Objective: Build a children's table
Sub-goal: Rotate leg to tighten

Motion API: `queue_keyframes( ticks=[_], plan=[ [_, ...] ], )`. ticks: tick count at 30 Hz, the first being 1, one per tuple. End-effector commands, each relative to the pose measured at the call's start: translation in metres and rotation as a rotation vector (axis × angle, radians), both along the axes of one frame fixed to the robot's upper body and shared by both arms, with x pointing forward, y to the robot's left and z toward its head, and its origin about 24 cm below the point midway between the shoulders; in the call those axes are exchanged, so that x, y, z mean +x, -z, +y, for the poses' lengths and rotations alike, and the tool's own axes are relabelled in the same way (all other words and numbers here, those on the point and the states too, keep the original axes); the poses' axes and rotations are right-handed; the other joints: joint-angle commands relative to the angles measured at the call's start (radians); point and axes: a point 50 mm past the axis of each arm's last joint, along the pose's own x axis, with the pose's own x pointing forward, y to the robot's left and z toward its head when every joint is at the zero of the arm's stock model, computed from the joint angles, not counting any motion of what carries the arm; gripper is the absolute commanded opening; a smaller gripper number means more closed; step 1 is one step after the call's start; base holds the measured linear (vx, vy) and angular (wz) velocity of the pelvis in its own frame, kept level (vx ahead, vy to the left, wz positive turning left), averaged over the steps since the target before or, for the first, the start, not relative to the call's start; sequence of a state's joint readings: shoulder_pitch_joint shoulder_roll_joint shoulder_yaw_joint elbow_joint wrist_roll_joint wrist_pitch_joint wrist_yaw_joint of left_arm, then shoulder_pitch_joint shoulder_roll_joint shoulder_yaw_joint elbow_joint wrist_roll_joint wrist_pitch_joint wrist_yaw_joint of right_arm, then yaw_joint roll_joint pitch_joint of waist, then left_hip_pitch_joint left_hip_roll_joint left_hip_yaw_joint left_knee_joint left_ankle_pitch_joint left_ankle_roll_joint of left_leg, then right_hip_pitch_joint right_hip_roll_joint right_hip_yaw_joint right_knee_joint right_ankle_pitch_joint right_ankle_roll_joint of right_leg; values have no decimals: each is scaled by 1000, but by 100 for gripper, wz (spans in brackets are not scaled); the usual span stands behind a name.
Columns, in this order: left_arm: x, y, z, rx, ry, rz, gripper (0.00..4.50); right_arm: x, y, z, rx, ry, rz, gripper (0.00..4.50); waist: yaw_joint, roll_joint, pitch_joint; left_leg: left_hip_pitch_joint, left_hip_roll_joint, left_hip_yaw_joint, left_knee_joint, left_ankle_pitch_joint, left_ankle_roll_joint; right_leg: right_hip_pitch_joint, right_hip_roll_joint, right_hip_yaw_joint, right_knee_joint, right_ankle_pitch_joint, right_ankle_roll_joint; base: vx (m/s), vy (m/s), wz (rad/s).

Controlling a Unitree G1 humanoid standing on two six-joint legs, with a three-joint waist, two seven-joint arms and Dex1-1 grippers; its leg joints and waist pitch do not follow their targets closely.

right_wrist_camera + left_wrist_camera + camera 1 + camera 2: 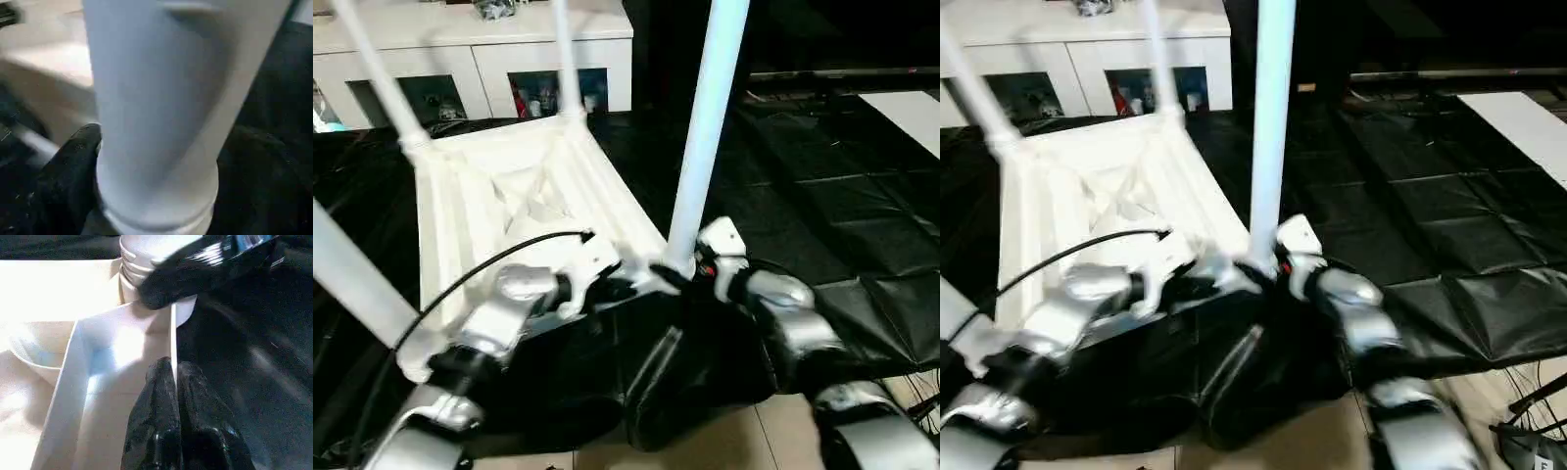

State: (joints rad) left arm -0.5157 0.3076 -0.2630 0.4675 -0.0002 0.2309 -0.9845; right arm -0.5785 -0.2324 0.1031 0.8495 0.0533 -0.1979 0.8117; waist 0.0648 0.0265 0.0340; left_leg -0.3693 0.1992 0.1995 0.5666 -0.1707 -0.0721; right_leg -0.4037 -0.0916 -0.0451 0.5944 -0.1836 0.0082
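Children's table (524, 211): inverted on black-draped worktop (832, 196), centre-left of frame, four legs up. Left hand (175, 382): pinched closed on tabletop's thin edge wall. Right hand (677, 277): gripping near-corner leg (705, 127) at its base.

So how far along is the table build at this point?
Nearly done, it looks. The tabletop lies upside down with four legs standing in its corners. The right gripper is at the base of the near right leg, likely seating it; the left gripper pinches the top's edge. Left: finish that leg, then flip the table.
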Motion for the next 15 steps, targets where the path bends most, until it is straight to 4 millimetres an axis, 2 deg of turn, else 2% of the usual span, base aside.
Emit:
queue_keyframes(
  ticks=[1, 3, 5, 10, 13, 14, 15],
  plan=[
    [-14, 12, 1, -34, 72, 87, 0, -5, -2, -12, -8, -64, 18, 418, 2, -10, -52, 5, 30, -9, -57, -224, 100, 44, -39, 26, -62, -138, -253, 0, 0, 0],
    [-17, 10, 3, -30, 106, 104, 0, -8, -4, -15, -1, -127, 55, 418, 4, -9, -52, 6, 32, -9, -58, -239, 95, 45, -40, 27, -62, -162, -256, 0, 0, 0],
    [-17, 9, 6, -18, 117, 107, 0, -10, -5, -16, -16, -188, 71, 418, 5, -12, -52, 6, 32, -8, -59, -242, 92, 43, -38, 27, -62, -166, -256, 0, 0, 0],
    [-16, 9, 9, -10, 107, 106, 0, -10, -5, -12, 1, -226, 91, 418, 7, -14, -51, 7, 31, -9, -58, -236, 84, 43, -42, 28, -63, -181, -254, 0, 0, 0],
    [-16, 8, 8, -12, 111, 109, 0, -10, -7, -10, 27, -251, 98, 393, 9, -17, -53, 6, 32, -9, -56, -215, 92, 44, -42, 28, -59, -161, -257, 0, 0, 0],
    [-16, 8, 8, -13, 112, 110, 0, -10, -7, -10, 33, -256, 100, 382, 9, -23, -53, 5, 32, -9, -56, -212, 95, 44, -42, 27, -59, -158, -257, 0, 0, 0],
    [-16, 8, 9, -12, 110, 110, 0, -11, -7, -9, 39, -262, 105, 373, 10, -20, -53, 6, 31, -8, -55, -206, 97, 43, -42, 27, -58, -155, -259, 0, 0, 0]
  ],
)
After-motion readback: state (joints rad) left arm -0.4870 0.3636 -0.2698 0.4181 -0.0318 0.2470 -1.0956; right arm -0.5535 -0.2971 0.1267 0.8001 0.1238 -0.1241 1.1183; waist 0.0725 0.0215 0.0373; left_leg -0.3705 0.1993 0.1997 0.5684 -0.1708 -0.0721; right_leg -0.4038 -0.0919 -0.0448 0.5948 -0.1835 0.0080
